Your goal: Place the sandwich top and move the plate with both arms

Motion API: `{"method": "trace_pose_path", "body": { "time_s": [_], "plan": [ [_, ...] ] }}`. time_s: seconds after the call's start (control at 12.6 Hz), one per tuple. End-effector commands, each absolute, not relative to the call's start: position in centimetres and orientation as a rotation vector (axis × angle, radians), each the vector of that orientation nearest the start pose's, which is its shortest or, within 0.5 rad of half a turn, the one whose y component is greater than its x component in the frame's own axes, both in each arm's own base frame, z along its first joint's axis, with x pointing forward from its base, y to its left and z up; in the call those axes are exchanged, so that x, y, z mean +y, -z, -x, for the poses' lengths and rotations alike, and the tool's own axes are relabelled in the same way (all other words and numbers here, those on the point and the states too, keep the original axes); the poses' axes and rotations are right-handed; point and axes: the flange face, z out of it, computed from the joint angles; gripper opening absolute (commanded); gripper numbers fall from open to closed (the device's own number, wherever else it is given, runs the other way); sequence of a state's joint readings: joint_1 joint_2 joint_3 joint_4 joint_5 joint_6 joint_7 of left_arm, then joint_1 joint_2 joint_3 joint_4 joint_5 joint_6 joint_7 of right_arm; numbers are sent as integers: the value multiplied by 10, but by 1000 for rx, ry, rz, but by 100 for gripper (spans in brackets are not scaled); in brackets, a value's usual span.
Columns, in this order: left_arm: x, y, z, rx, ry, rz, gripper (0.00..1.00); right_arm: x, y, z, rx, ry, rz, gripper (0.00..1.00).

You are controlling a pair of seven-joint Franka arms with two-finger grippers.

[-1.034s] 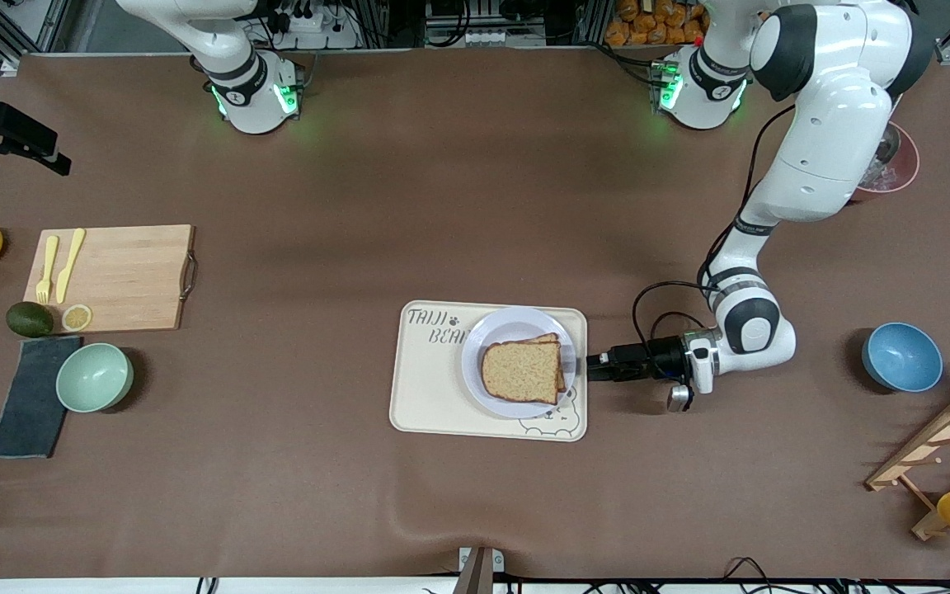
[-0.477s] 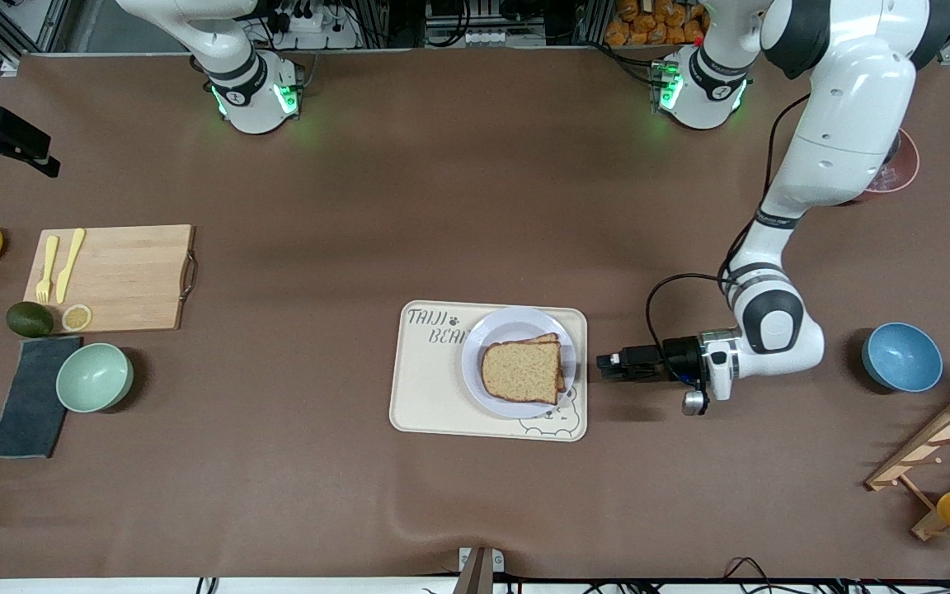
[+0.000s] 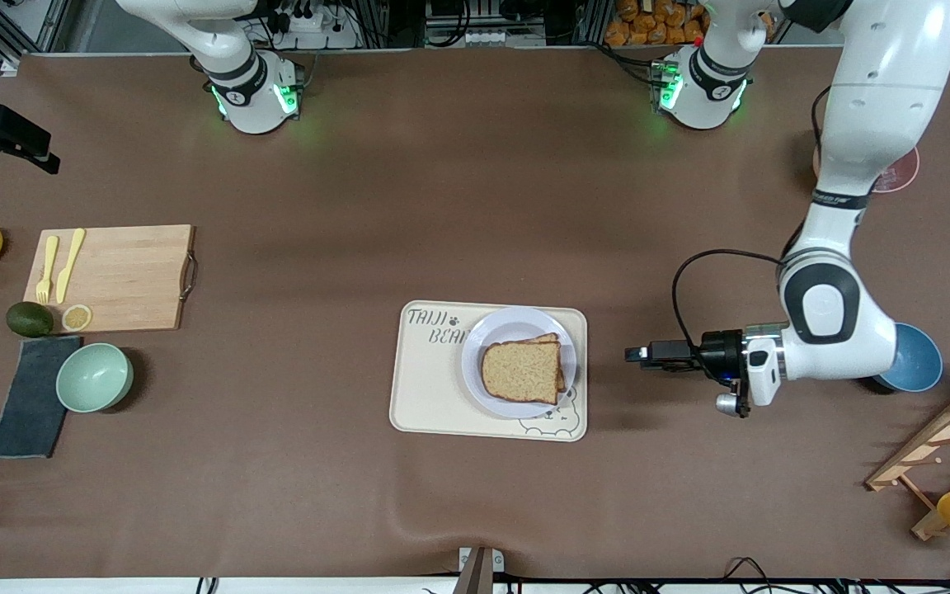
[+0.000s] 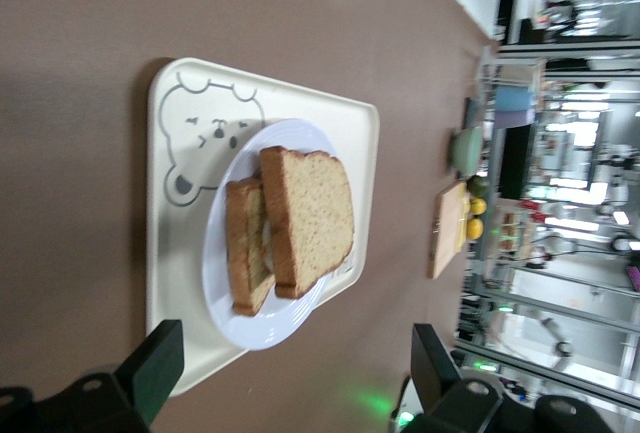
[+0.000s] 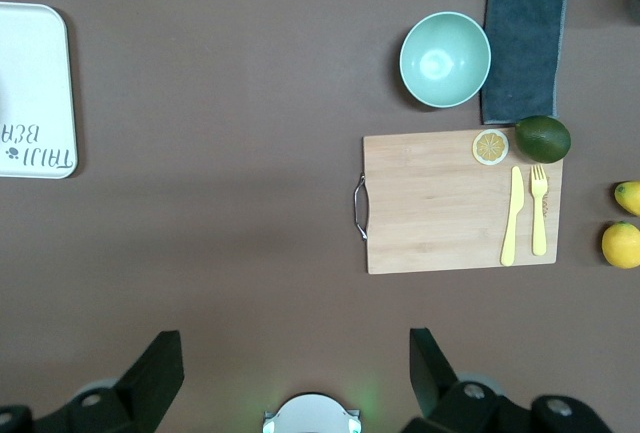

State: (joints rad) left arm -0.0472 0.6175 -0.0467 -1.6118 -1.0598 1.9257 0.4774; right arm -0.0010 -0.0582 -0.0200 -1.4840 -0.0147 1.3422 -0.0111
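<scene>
While right gripper (image 5: pixel 296 378) hangs high over table near its base, fingers apart, empty: sandwich top (image 3: pixel 521 370) lies on lower slice on plate (image 3: pixel 487 327), plate on bear tray (image 3: pixel 425 388); left gripper (image 3: pixel 633 355), jaws apart, empty, well above table between tray and blue bowl (image 3: pixel 920 359).

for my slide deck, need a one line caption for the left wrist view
Open left gripper facing the sandwich top stacked on the plate, on a bear-printed tray.

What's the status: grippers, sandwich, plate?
Left gripper open, empty, beside the tray. Right gripper open, waiting. Sandwich top placed on plate. Nothing blocking.
</scene>
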Motion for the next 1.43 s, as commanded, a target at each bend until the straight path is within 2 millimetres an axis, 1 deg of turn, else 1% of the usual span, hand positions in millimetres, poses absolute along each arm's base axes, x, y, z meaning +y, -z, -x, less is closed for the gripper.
{"method": "trace_pose_path", "body": {
  "time_s": [0.0, 0.08, 0.16, 0.24, 0.32, 0.48, 0.56, 0.64, 0.8, 0.87, 1.11, 1.19, 1.27, 1.35],
  "plan": [
    [-102, -330, -675, -14, 100, -2351, 100, -15, -681, -506, 25, -137, 3163, 100],
    [-96, -349, -674, -32, 90, -2427, 100, -15, -681, -506, 25, -137, 3161, 100],
    [-85, -372, -673, -45, 68, -2499, 100, -14, -681, -506, 25, -136, 3160, 100],
    [-79, -386, -670, -63, 62, -2562, 100, -14, -681, -506, 24, -136, 3159, 100],
    [-73, -398, -667, -77, 67, -2602, 100, -14, -680, -506, 24, -136, 3159, 100],
    [-50, -415, -662, -56, 81, -2623, 100, -13, -680, -506, 24, -136, 3153, 100],
    [-43, -427, -657, -58, 89, -2659, 100, -13, -681, -506, 24, -132, 3130, 100],
    [-39, -443, -653, -62, 82, -2732, 100, -16, -680, -506, 36, -135, 3114, 100],
    [-39, -475, -639, -18, 93, -2849, 100, -17, -681, -507, 36, -128, 3114, 100],
    [-41, -487, -632, -4, 112, -2890, 100, -16, -680, -507, 34, -131, 3114, 100],
    [-34, -524, -612, 24, 112, -2976, 100, -16, -681, -507, 34, -126, 3114, 100],
    [-32, -535, -605, 59, 117, -3007, 100, -16, -680, -507, 34, -128, 3114, 100],
    [-34, -548, -598, 82, 107, -3072, 100, -16, -679, -508, 34, -128, 3114, 100],
    [-42, -563, -589, 81, 84, -3124, 100, -16, -679, -508, 32, -128, 3114, 100]
  ]
}}
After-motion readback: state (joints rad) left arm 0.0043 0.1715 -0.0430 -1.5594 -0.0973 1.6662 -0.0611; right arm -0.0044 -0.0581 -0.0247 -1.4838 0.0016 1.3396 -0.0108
